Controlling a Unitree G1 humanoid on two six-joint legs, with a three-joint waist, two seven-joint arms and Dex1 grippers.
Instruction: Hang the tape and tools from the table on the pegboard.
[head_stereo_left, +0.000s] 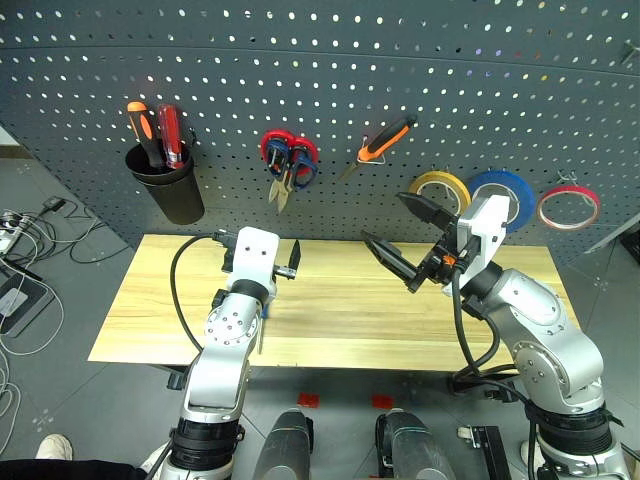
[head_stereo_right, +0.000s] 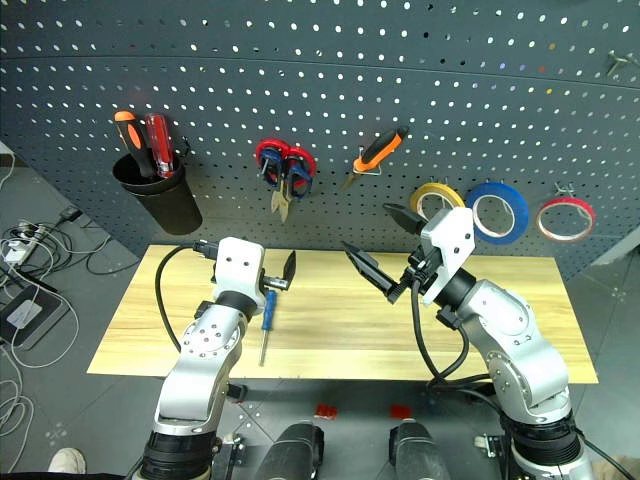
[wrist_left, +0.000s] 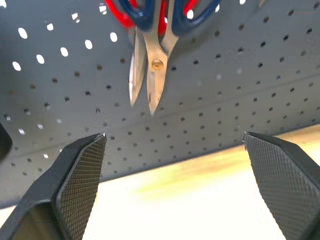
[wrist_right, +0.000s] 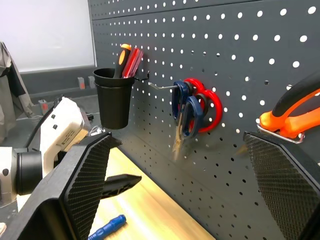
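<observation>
On the pegboard already hang the yellow tape, the blue-handled scissors and the orange-handled pliers; only the blue screwdriver remains on the tabletop, beside the left pincer; both it and the right pincer gape empty.
</observation>
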